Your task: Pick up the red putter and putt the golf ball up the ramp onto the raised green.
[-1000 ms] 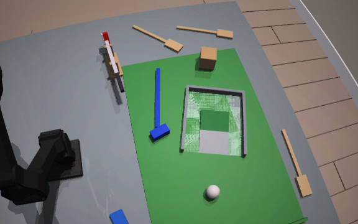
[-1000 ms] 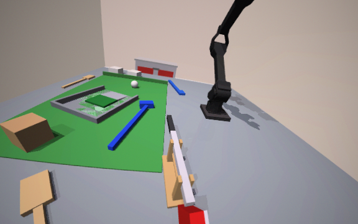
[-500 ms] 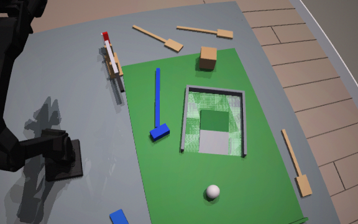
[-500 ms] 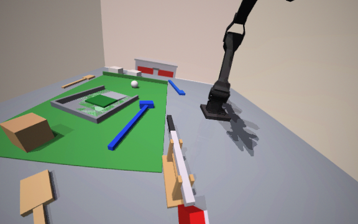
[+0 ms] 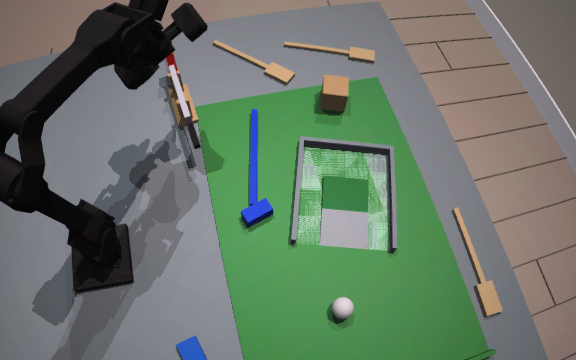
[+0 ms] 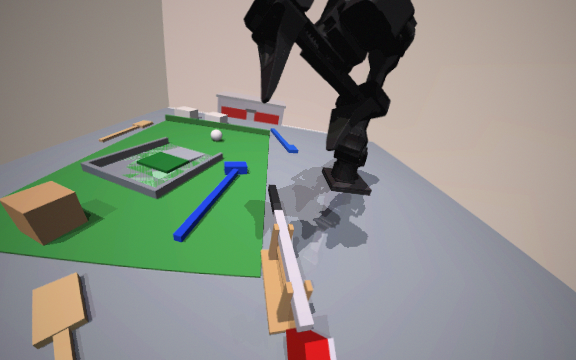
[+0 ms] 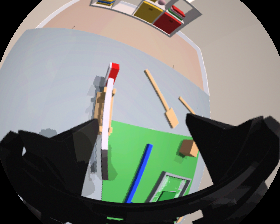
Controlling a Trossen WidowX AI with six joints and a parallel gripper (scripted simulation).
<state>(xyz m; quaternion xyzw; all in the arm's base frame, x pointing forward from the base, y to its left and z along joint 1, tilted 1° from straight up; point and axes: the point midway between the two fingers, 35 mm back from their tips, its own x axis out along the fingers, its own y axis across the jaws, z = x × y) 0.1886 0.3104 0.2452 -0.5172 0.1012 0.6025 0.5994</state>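
Plain beige walls (image 5: pixel 568 50) (image 6: pixel 68 60) (image 7: pixel 246 60) meet at a vertical corner left in the exterior view. Flooring (image 5: pixel 473 117) (image 7: pixel 116 30): brownish planks, dark seams, pale skirting (image 5: pixel 543 107) (image 7: pixel 203 70) alongside. Shelf unit (image 7: pixel 191 17), wrist view: pale frame, yellow bin (image 7: pixel 148 11) beside red bin (image 7: pixel 167 24).

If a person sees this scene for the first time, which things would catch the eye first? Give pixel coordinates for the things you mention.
Probably the big black arm (image 5: pixel 60 75) (image 6: pixel 353 90), reaching high over the grey surface beside the green mat (image 5: pixel 278 300) (image 6: pixel 208 255) (image 7: pixel 122 150). Next, the bright blue putter (image 5: pixel 254 155) (image 6: pixel 208 202) (image 7: pixel 140 172) lying on the mat, and the white ball (image 5: pixel 342 308) (image 6: pixel 216 135) near the open side of the grey-walled frame (image 5: pixel 295 200) (image 6: pixel 157 192) (image 7: pixel 178 175).
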